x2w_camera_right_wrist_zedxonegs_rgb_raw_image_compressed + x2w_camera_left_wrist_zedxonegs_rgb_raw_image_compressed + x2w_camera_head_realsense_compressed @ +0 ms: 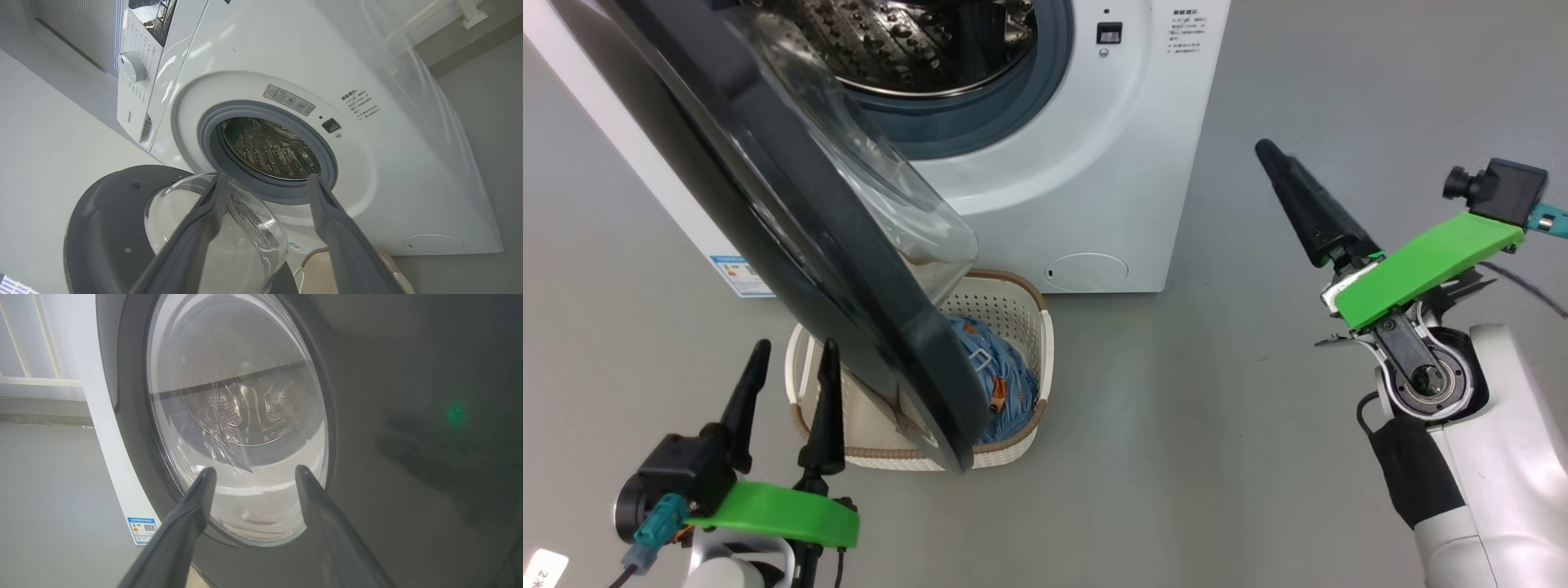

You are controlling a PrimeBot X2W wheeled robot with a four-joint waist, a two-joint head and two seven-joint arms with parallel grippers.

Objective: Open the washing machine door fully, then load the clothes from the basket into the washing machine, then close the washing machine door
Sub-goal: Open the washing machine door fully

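Observation:
The washing machine (1094, 163) stands at the top with its steel drum (269, 151) exposed. Its door (792, 245) is swung out toward me, with the glass bowl facing the machine. The door's lower edge hangs over the basket (1021, 302) on the floor. Light blue clothes (1005, 380) lie in the basket's right half. My left gripper (795, 359) is open and empty, just left of the basket and facing the door's outer face (367, 498). My right gripper (267, 177) is open and empty, raised at the right, well clear of the machine (408, 163), pointing at the drum opening.
Grey floor surrounds the machine, with open room between the basket and my right arm (1462, 425). A blue label sticker (143, 528) sits low on the machine's front, at the left. A round white hatch (1086, 271) is at the front's lower right. A white wall runs behind the machine.

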